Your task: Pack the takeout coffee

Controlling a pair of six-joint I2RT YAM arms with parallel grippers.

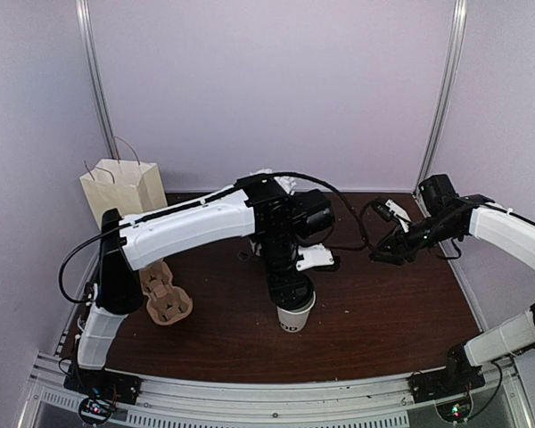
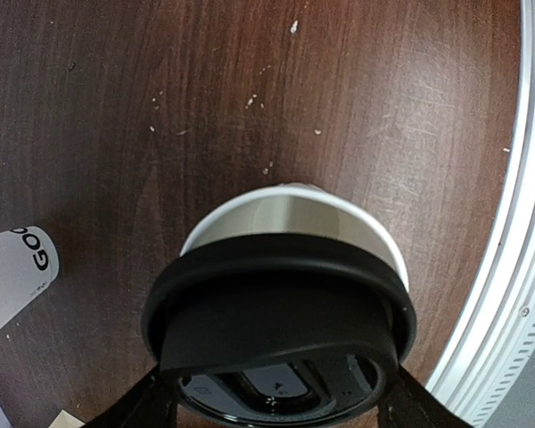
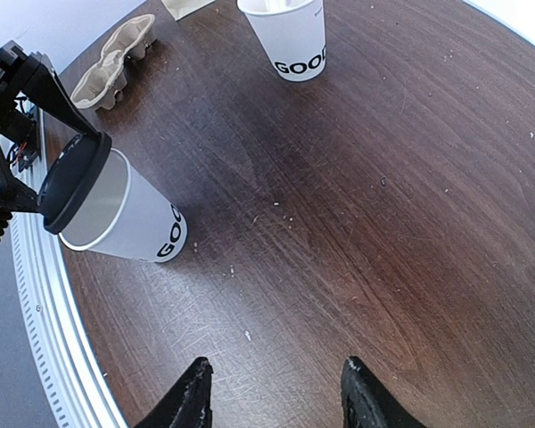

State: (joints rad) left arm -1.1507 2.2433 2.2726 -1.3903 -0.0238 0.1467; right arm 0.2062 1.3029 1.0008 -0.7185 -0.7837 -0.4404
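Observation:
The white paper cup (image 1: pixel 297 317) with dark letters stands upright near the table's front middle. It also shows in the left wrist view (image 2: pixel 290 207) and the right wrist view (image 3: pixel 135 223). My left gripper (image 1: pixel 288 290) is right above it, shut on the round black lid (image 2: pixel 276 312). The lid (image 3: pixel 71 183) sits tilted over the cup's mouth, and part of the white rim shows uncovered. My right gripper (image 3: pixel 276 397) is open and empty, above bare table to the right of the cup (image 1: pixel 381 251).
A second white cup with white sticks (image 3: pixel 290 36) stands farther back, and shows in the left wrist view (image 2: pixel 13 278). A brown pulp tray (image 1: pixel 165 299) lies at the left. A paper bag (image 1: pixel 120 192) stands at the back left. The metal table rail (image 2: pixel 517 267) runs close by.

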